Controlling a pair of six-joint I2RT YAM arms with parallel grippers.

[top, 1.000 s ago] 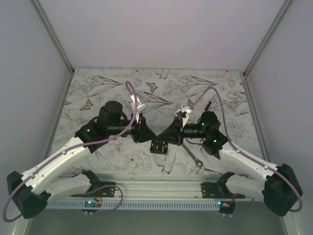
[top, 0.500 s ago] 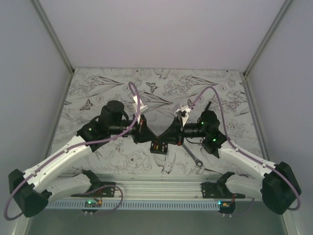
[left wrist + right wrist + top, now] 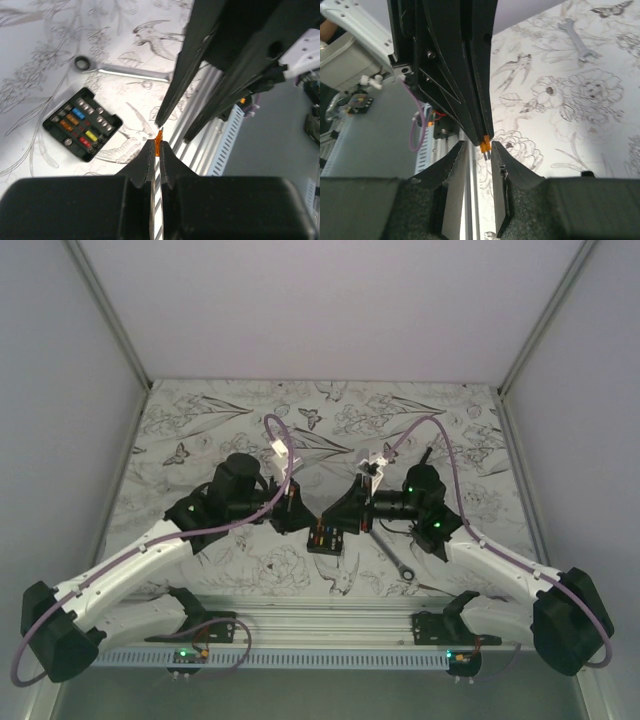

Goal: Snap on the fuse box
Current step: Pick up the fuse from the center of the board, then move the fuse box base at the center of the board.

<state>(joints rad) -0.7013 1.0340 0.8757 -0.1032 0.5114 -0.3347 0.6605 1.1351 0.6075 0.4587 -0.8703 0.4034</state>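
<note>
A: What colour are the arms (image 3: 120, 565)?
B: White links, with black joints (image 3: 55, 640).
A: Anything else?
B: A purple cable (image 3: 432, 420) loops over each. Green lights (image 3: 437, 528) glow on the black housings. White brackets (image 3: 281, 453) sit at the wrists. The fingers (image 3: 447, 172) are black, tapering wedges.

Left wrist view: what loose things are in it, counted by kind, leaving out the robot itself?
fuse box: 1
wrench: 1
loose orange fuse, pinched in the left gripper: 1
Total: 3
</note>
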